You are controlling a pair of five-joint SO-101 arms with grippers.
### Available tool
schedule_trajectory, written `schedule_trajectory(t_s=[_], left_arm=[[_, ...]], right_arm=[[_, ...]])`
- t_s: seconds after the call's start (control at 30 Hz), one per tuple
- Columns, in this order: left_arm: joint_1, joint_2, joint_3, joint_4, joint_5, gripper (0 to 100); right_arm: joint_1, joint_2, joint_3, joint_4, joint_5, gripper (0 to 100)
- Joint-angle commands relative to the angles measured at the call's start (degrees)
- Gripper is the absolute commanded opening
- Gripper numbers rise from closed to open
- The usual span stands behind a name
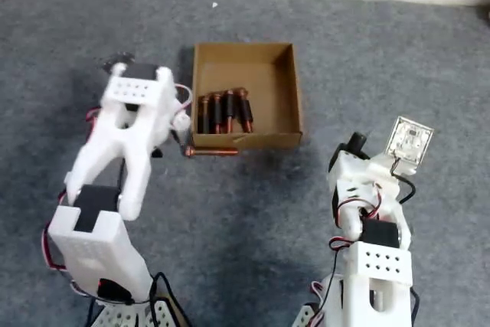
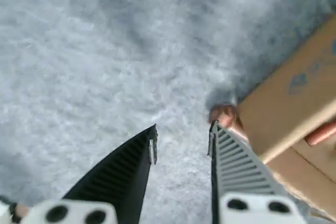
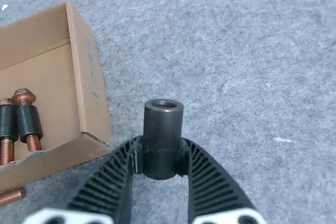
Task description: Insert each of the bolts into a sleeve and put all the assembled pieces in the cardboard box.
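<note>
Cardboard box (image 1: 297, 89) sits open on grey carpet (image 1: 253, 220). Four assembled pieces (image 1: 223, 111) lie side by side inside it, against the wall that faces the arms, nearer the left arm's side of the box. One loose bolt (image 1: 211, 152) lies flat on the carpet just outside that same wall and parallel to it, head at the box corner on the left arm's side; can't tell if it touches the cardboard. Left gripper (image 2: 182, 141) is at that same box corner, low over the carpet, fingers spread with nothing between them. In the left wrist view the bolt's copper head sits right off one fingertip (image 2: 213, 129), outside the gap and next to the box wall. Right gripper (image 3: 160, 153) is off the box's other arm-side corner, well apart from the cardboard, pinching a black sleeve (image 3: 164, 124) across its lower body. The sleeve's open bore end sticks out past the fingertips, facing up toward the wrist camera.
</note>
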Motion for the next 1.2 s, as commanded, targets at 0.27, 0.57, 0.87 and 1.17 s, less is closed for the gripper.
schedule_trajectory(t_s=[0.27, 0.57, 0.87, 1.17], left_arm=[[8.31, 0.31, -0.66, 6.59, 2.11, 17], [11.03, 0.40, 4.88, -7.82, 6.15, 17], [10.33, 0.48, 9.01, -15.74, 6.42, 17], [9.27, 8.92, 3.47, -17.05, 7.65, 17]], right_arm=[[0.75, -1.80, -0.40, -1.45, -0.26, 0.5], [0.75, -1.80, -0.40, -1.45, -0.26, 0.5], [0.75, -1.80, -0.40, -1.45, -0.26, 0.5], [0.75, -1.89, -0.40, -1.45, -0.26, 0.5]])
